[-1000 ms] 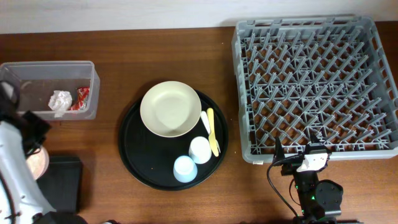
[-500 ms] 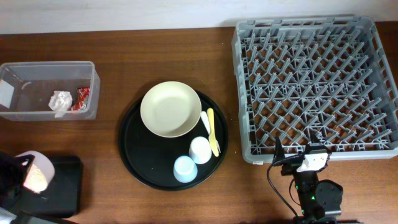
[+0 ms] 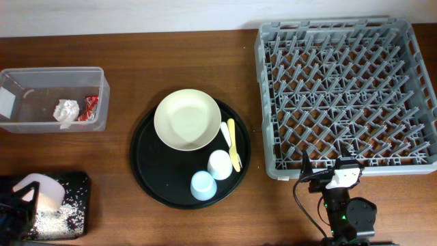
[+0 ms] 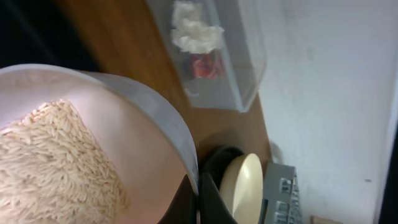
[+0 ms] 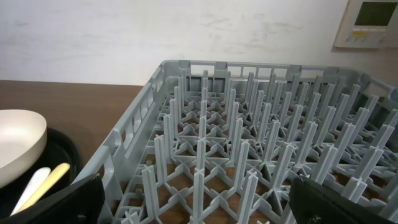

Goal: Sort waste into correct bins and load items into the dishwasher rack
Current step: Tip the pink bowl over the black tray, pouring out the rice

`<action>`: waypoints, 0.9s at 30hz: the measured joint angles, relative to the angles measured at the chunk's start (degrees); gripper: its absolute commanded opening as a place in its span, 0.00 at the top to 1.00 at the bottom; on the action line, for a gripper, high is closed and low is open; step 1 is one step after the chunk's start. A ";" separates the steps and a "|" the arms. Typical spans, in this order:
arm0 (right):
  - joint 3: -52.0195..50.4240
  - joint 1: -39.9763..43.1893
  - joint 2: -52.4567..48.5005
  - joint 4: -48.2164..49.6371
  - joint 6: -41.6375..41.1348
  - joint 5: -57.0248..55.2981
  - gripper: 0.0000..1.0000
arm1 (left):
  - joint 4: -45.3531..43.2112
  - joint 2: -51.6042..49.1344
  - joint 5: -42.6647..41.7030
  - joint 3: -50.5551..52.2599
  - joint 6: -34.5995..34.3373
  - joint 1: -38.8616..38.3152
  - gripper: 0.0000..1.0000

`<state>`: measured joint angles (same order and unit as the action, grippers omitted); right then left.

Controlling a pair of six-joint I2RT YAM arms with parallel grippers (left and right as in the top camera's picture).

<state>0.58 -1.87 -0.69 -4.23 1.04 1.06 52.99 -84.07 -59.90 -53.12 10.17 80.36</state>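
Our left gripper (image 4: 198, 202) is pinched shut on the rim of the small pink bowl (image 4: 93, 124), tipped over the shallow black tray (image 3: 83, 229) just under it, and if we tip too fast, the rice grains (image 4: 56, 162) inside could bounce out onto the wooden table (image 3: 109, 212) beside it.

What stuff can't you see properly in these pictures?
- Left gripper: overhead, lost in the dark bottom-left corner. In the left wrist view, the picture's bottom edge cuts off all but its tips.
- Shallow black rectangular tray: overhead, partly hidden by the gripper and bowl and partly under loose white rice-like grains.
- Pale yellow-white plastic cutlery: overhead, too small to tell fork from spoon.
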 measured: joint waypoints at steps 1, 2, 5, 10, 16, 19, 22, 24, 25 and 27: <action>0.00 0.00 0.00 0.00 0.00 0.00 0.02 | 0.04 0.00 0.61 0.00 -1.31 0.31 1.00; 0.00 0.00 0.00 0.00 0.02 0.00 0.02 | 0.04 0.00 1.31 0.00 -4.39 0.46 1.00; 0.00 0.00 0.00 0.00 0.00 0.00 0.02 | -0.44 0.00 0.33 0.00 -4.66 0.46 0.99; 0.00 0.00 0.00 0.00 -0.02 0.00 0.02 | -0.96 0.20 -18.25 2.80 9.90 6.86 0.99; 0.00 0.00 0.00 0.00 0.00 0.00 0.02 | -1.77 0.42 -27.19 10.97 26.45 7.15 1.00; 0.00 0.00 0.00 0.00 0.00 0.00 0.02 | -0.57 0.42 -28.24 10.97 28.81 7.15 1.00; 0.00 0.00 0.00 0.00 0.02 0.00 0.02 | 0.85 0.42 -28.44 10.97 31.01 6.91 0.99; 0.00 0.00 0.00 0.00 0.00 0.00 0.02 | -0.50 0.39 -28.50 10.99 31.06 6.64 0.98; 0.00 0.00 0.00 0.00 0.00 0.00 0.02 | -1.03 0.39 -28.57 10.99 31.01 6.60 0.99; 0.00 0.00 0.00 0.00 0.00 0.00 0.02 | -2.69 0.39 -28.68 11.02 30.69 6.14 0.99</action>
<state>0.58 -1.87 -0.69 -4.23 1.04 1.06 50.30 -83.68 -88.58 -42.11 40.86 86.50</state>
